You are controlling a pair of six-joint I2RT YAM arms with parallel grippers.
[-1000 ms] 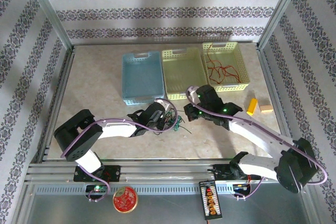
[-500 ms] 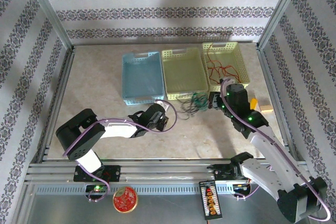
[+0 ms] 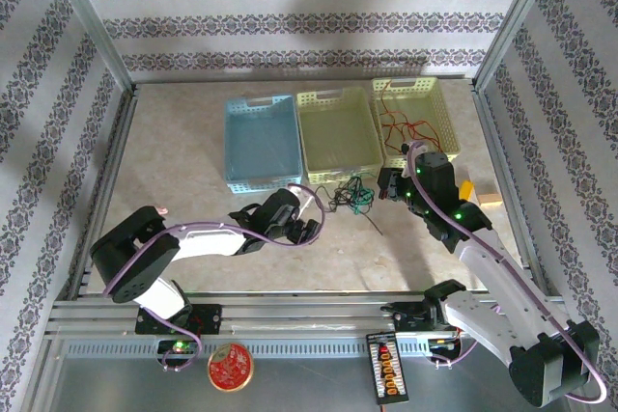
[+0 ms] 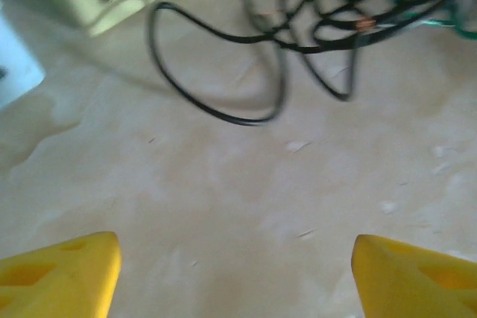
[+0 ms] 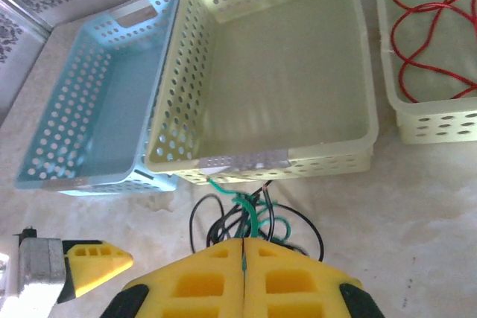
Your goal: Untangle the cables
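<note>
A tangle of black and green cables lies on the table just in front of the middle yellow basket. My right gripper is shut on a green cable that rises out of the tangle, with black loops hanging around it. Red cables lie in the right yellow basket, also seen as red cables in the right wrist view. My left gripper stands open over bare table, left of the tangle, with black loops ahead of its yellow fingertips.
A blue basket stands left of the yellow ones. A yellow block and a wooden block lie at the right. Bare table stretches in front of the arms.
My right gripper has carried the green cable from the middle toward the right, dragging the tangle up to the middle basket's front. The left gripper let go and stayed left of it.
</note>
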